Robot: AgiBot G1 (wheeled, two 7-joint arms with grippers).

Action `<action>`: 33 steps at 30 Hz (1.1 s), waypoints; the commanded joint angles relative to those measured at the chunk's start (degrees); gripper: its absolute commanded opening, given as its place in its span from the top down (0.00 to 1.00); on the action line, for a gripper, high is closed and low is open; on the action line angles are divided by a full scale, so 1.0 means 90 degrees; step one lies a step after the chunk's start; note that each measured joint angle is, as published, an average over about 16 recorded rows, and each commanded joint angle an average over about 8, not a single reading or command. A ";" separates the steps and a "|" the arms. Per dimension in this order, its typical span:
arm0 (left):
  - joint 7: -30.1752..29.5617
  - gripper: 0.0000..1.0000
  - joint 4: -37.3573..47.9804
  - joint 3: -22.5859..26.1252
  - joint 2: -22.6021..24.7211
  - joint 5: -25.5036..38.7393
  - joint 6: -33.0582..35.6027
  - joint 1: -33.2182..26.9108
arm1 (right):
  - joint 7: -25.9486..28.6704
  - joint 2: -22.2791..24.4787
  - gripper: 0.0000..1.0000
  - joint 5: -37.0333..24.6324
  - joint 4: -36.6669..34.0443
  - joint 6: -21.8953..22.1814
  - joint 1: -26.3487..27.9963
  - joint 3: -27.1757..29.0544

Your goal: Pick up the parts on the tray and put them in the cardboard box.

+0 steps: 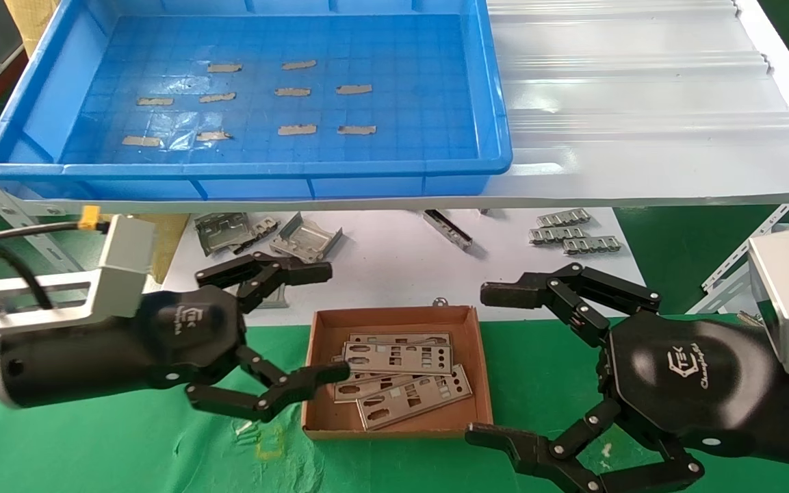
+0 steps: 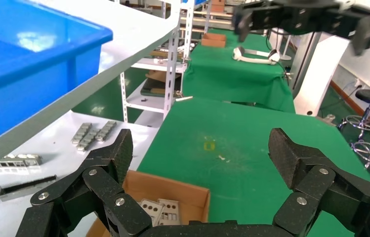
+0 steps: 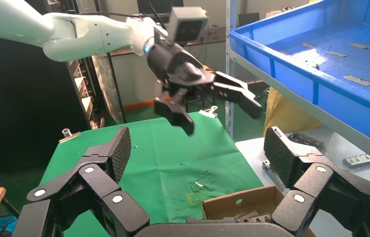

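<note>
Parts [image 1: 401,383]: stacked in cardboard box [image 1: 394,316] | tray [image 1: 497,103]: none left | my left gripper [image 1: 302,322], right gripper [image 1: 497,363]: spread wide, empty | risk: none near.

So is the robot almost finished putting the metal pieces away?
It looks finished. The parts lie stacked in the cardboard box, and the tray holds only tape strips. The left gripper and right gripper hang open beside the box, both holding nothing. No plates look left on the tray.
</note>
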 commanded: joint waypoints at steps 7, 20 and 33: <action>-0.0464 0.00 -0.0994 -0.0542 -0.0578 -0.0246 0.0020 0.0487 | 0.0000 0.0000 0.00 0.0000 0.0000 0.0000 0.0000 0.0000; -0.1081 0.00 -0.2373 -0.1288 -0.1373 -0.0587 0.0050 0.1156 | 0.0000 0.0000 0.00 0.0001 -0.0001 0.0001 -0.0001 0.0000; -0.1090 0.00 -0.2395 -0.1306 -0.1390 -0.0605 0.0054 0.1177 | 0.0000 0.0001 0.00 0.0002 -0.0002 0.0002 -0.0002 0.0001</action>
